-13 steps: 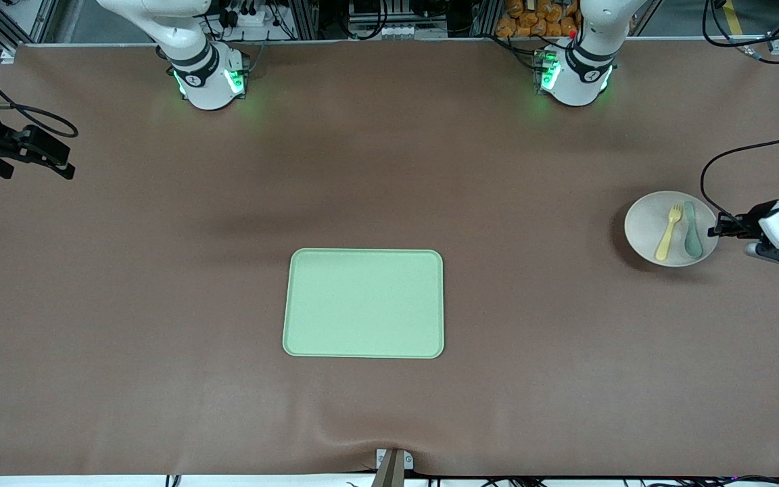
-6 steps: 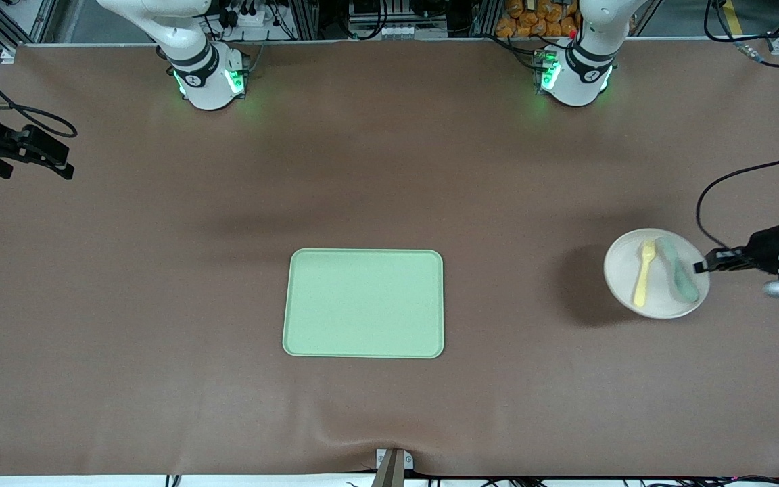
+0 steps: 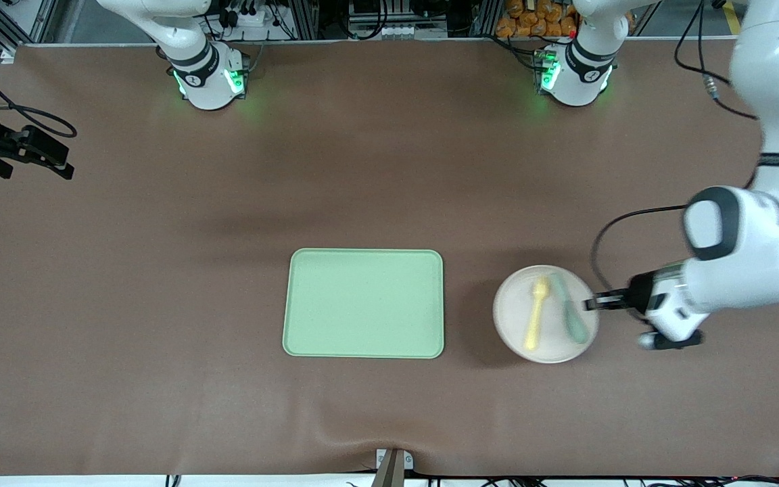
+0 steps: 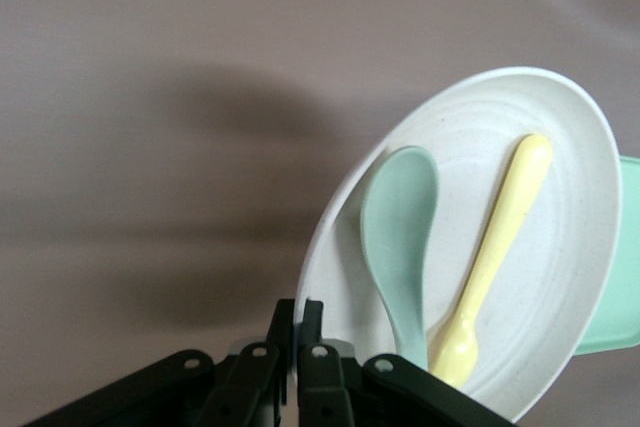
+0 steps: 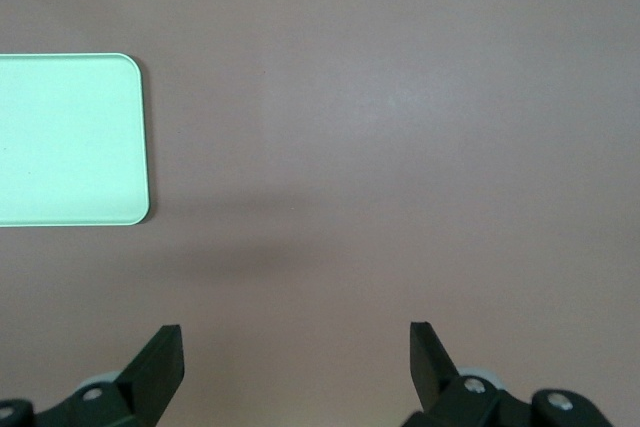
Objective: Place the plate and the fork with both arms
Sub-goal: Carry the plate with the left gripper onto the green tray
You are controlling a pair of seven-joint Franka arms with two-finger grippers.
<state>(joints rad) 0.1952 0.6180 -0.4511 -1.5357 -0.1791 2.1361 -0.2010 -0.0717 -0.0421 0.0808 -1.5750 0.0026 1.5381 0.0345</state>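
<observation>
So the left gripper [image 3: 596, 304] is pinched tight on the rim of the plate [image 3: 521, 297], grabbing just the edge on the side toward the left arm's end of the table. Makes sense: a shallow plate gives you nothing else to bite on, and an edge grip keeps the fingers off the stuff riding inside. The plate looks lifted, going by the shadow under it in the front view, over the bare mat near the tray [image 3: 363, 303] but not yet over it.

Lying in the plate are the fork [image 3: 535, 314], the yellow one, and a green spoon [image 3: 569, 310] right beside it, handles roughly parallel. They look loose, so my guess is the plate has to stay fairly level or they'll slide.

The right gripper [image 5: 296, 359] is waiting with its fingers spread wide, nothing in them, over the mat at the right arm's end of the table, well apart from the tray. Probably parked there to grab the fork once the plate's down.
</observation>
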